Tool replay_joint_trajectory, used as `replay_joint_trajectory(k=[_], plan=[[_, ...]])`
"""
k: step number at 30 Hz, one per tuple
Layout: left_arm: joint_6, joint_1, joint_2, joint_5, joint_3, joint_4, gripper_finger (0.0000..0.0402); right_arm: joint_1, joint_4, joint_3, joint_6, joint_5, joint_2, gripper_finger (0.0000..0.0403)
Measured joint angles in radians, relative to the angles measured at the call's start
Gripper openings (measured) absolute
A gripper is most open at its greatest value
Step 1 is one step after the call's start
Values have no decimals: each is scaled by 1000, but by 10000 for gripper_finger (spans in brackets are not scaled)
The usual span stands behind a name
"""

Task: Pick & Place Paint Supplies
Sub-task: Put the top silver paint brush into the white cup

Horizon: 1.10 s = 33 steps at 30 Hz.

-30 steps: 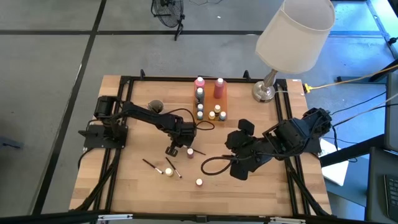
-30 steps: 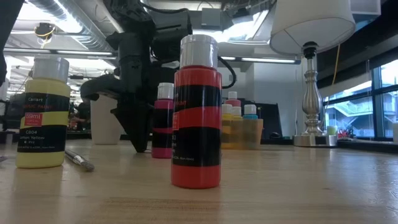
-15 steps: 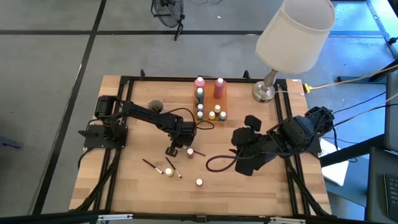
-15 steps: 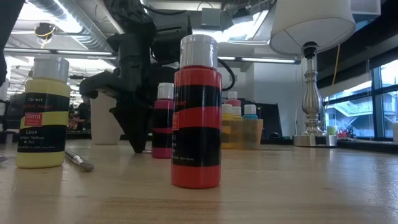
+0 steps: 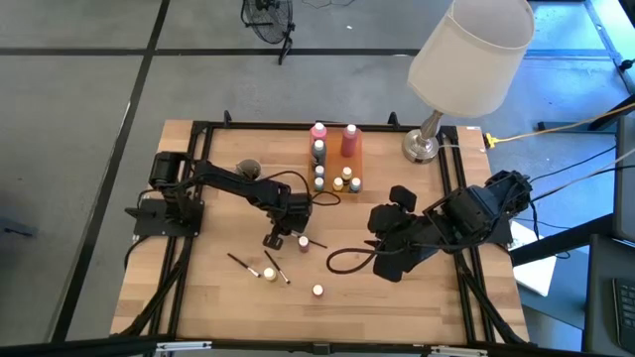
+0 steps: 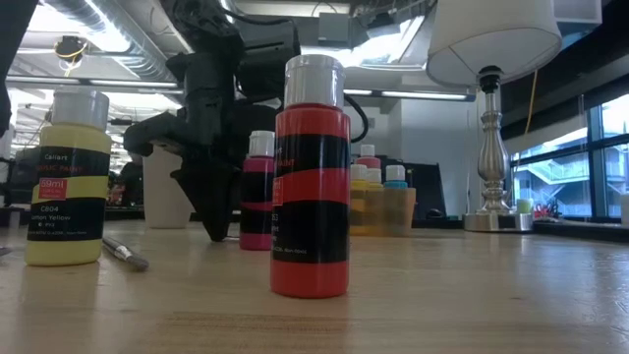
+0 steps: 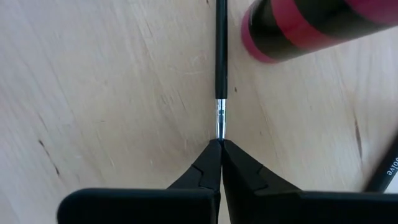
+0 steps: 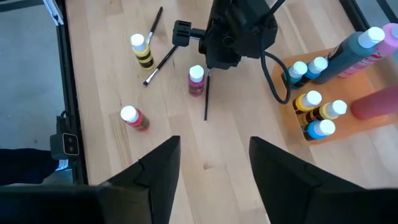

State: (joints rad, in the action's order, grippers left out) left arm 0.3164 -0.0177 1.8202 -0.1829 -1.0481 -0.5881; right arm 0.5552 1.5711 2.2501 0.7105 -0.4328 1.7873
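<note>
My left pincer is clenched on a brush tip; beside it, a magenta bottle. The yellow bottle reads "59ml".

The left pincer stands tip-down on the table, its fingers pressed together on the end of a thin brush, and a magenta bottle stands just beside it, so that side is tight. Nearer the front edge, a yellow bottle, two more brushes and a red bottle are scattered with bare wood between them. The right pincer hangs over the open middle with its fingers spread, a loop of black cable below it. The cluster of bottles and the lamp base crowd the far edge.
</note>
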Motion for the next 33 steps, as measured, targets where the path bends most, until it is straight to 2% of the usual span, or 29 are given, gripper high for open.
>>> replay_joint_trajectory(k=[14,29,33], plan=[[-16,-1,-11,16,0,-14,1,0,-1,0,0,-1,0,197],[-19,3,-86,60,-2,-26,1,0,-1,0,0,-1,0,197],[-18,0,-119,75,-3,-78,1,0,0,0,0,-1,0,197]])
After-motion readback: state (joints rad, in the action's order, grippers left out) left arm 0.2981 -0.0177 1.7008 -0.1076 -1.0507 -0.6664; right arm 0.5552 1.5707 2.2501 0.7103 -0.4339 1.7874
